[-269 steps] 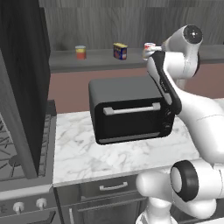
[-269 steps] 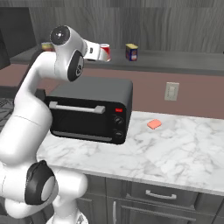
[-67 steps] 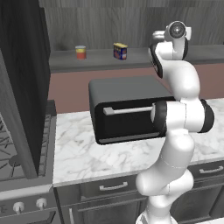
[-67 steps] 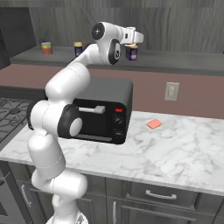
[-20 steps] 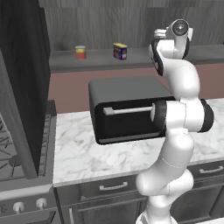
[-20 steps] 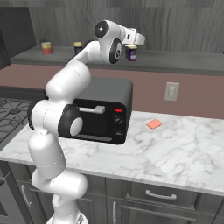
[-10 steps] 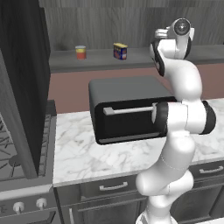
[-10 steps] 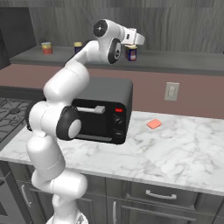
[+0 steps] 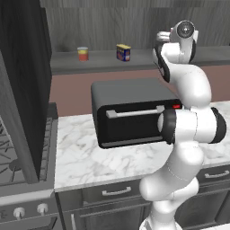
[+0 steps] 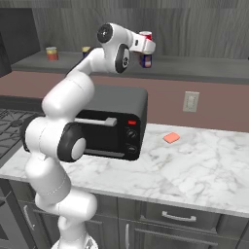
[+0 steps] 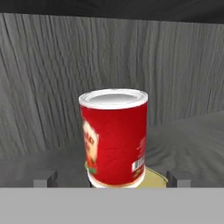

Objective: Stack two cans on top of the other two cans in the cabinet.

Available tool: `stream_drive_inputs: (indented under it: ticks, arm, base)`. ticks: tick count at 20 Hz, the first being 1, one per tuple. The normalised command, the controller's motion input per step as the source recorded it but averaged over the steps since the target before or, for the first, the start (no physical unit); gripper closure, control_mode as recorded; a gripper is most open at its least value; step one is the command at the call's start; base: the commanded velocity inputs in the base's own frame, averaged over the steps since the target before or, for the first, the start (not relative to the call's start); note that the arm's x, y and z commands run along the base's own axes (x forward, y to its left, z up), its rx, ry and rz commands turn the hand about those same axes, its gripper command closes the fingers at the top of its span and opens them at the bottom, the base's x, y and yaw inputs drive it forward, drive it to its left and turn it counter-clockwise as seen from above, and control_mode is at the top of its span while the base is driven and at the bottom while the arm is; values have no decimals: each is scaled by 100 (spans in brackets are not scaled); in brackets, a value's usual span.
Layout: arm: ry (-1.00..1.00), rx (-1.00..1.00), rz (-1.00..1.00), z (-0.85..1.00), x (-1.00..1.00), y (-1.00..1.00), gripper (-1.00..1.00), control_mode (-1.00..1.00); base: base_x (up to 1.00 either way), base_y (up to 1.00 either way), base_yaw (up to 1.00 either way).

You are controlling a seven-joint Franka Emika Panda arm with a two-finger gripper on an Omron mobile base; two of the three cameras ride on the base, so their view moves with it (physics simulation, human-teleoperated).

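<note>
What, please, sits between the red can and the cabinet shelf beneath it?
A dark-blue, yellow-topped can carries the red can; the right base view shows the stack.

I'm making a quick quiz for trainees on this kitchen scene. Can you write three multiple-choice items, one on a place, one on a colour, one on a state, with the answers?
1. What does the red can stand on?
A. the yellow top of a dark-blue can
B. the marble counter
C. the oven box

2. What colour is the red can's top rim?
A. whitish
B. black
C. green

3. How does the gripper stand?
A. shut on the red can
B. open, a finger tip on each side, apart from the can
C. shut on nothing

Answers:
1 A, the hand view shows a yellow top under the can, and the right base view a dark-blue can below it.
2 A, the hand view shows a pale rim.
3 B, both finger tips stand clear of the can.
</note>
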Motion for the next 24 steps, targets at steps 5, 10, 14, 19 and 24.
stream_drive_inputs:
  ticks: [5,10,14,19,24]
  arm:
    - [0,0,0,-4,-9,29,-100,-100]
    - [0,0,0,0,-22,42,-100,-100]
    - [0,0,2,0,-32,37,-100,-100]
    - [0,0,10,-1,-33,36,-100,-100]
    - [1,0,17,-2,-27,32,-100,-100]
  base:
    - [0,0,0]
    - [0,0,0]
    - [0,0,0]
    - [0,0,0]
    - [0,0,0]
